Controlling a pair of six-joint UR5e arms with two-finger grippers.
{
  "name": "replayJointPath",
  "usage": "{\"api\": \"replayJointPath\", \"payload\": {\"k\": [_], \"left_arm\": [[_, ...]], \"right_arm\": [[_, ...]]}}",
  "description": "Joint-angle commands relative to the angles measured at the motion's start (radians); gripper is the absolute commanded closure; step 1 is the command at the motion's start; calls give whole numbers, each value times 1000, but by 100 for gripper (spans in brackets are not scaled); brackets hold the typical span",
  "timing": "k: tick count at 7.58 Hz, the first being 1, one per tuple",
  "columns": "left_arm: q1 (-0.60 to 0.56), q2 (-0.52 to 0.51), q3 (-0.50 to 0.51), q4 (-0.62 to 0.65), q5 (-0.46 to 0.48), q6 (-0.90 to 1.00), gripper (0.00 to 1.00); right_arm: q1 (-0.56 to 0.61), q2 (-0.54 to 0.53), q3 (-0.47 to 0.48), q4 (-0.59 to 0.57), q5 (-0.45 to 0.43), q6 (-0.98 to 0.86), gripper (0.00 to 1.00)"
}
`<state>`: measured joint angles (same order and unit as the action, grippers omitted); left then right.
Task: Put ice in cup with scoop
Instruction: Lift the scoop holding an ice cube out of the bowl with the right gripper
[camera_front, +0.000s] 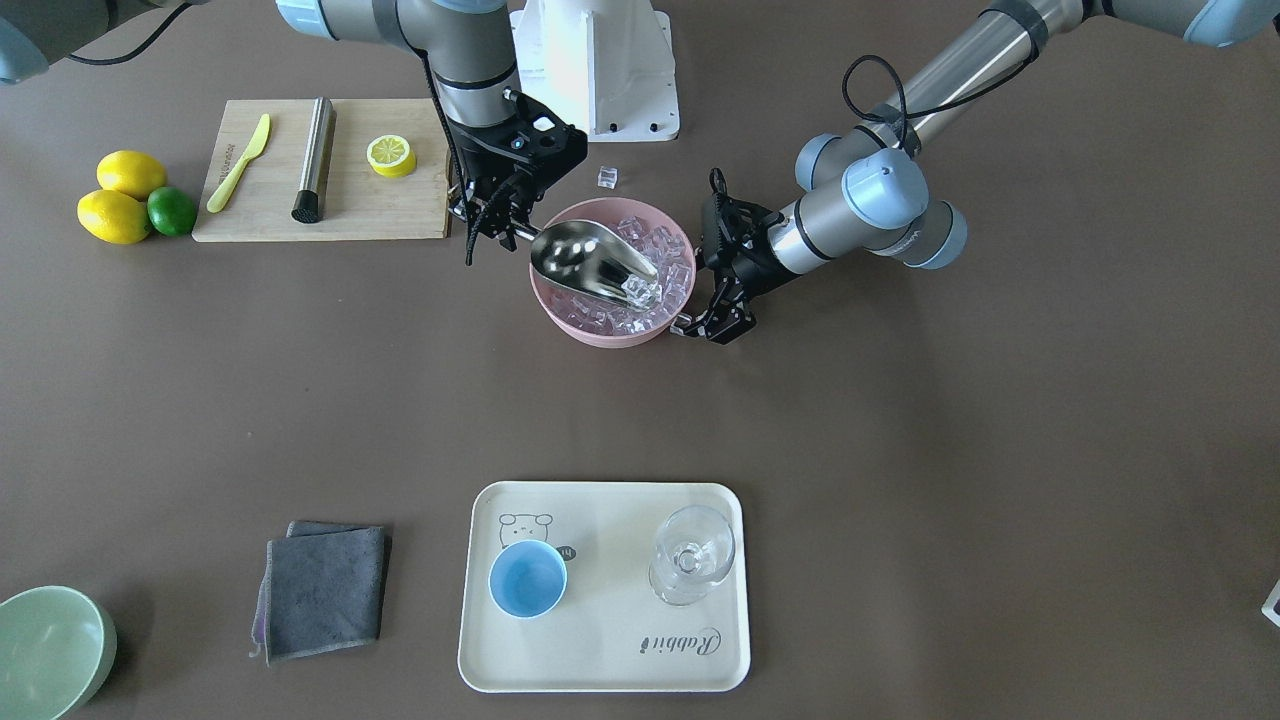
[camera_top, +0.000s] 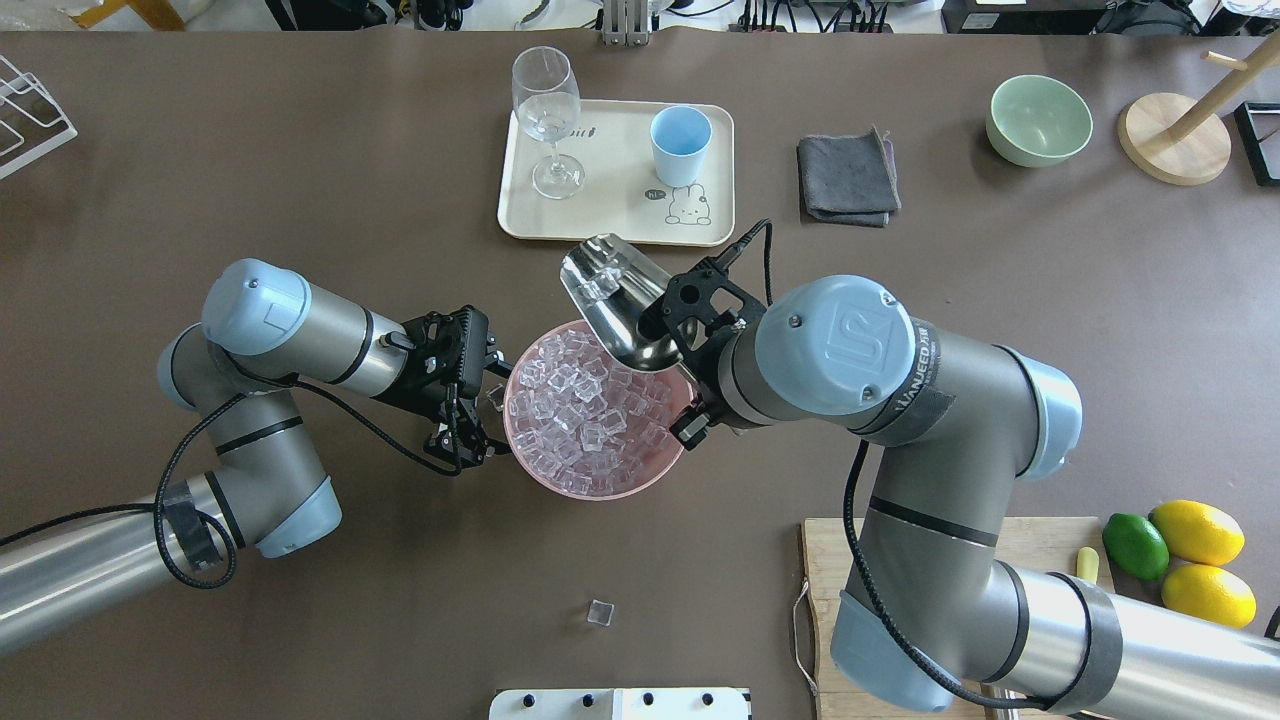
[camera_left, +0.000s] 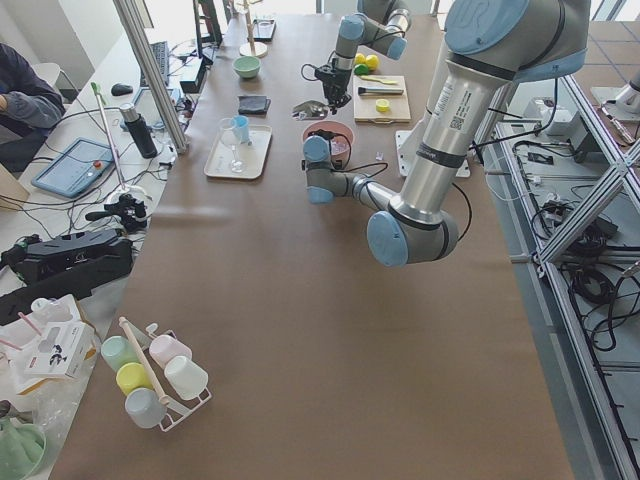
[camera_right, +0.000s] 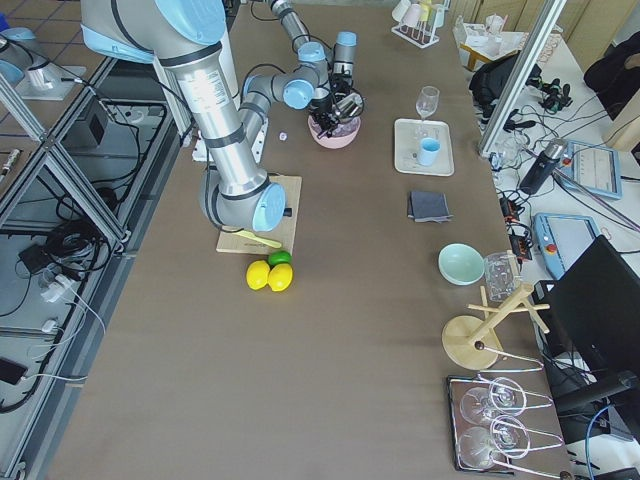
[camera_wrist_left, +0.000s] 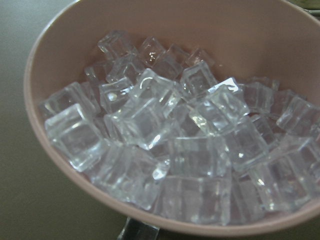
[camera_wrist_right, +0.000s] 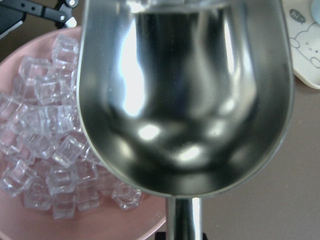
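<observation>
Cream tray (camera_front: 600, 655) lettered "Rabbit" holds the cup (camera_front: 527, 579).

**Tally on the Table**

Two grippers: right gripper (camera_front: 497, 230) and left gripper (camera_front: 712, 328). One scoop (camera_front: 590, 262) clamped in the right gripper, with a few cubes at its tip, too jumbled to number. One pink bowl (camera_front: 600, 336) between the two grippers, heaped with ice (camera_top: 575, 415), far too many to count. One loose cube (camera_front: 607, 177) behind the right gripper.

Well ahead of both grippers:
- one tray (camera_front: 600, 640)
- one cup (camera_front: 527, 580)
- one stemmed glass (camera_front: 692, 555)
- one grey cloth (camera_front: 325, 590)
- one green bowl (camera_front: 50, 650)

Out beyond the right gripper:
- one board (camera_front: 360, 205)
- one knife (camera_front: 240, 160)
- one steel cylinder (camera_front: 315, 155)
- one lemon half (camera_front: 390, 155)
- two lemons (camera_front: 131, 173)
- one lime (camera_front: 172, 211)
</observation>
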<state>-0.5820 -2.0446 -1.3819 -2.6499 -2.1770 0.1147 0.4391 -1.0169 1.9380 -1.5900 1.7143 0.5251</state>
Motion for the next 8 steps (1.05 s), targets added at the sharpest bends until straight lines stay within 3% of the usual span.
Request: {"api": "replayJointPath", "payload": {"k": [1,3,6,8], "left_arm": [[-33,72,-129,115,0,0,2],[-77,124,-208,203,2,0,2],[-197,205,-307,338,11,-3,2],[-292,237,-312,451,9,-6,2]], "right_arm": [[123,-67,2,149,74,113,100],[234,-94,-10,109,239,110,100],[346,28,-51,-242,401,3,100],[395,169,-179,-427,447,-124,100]]}}
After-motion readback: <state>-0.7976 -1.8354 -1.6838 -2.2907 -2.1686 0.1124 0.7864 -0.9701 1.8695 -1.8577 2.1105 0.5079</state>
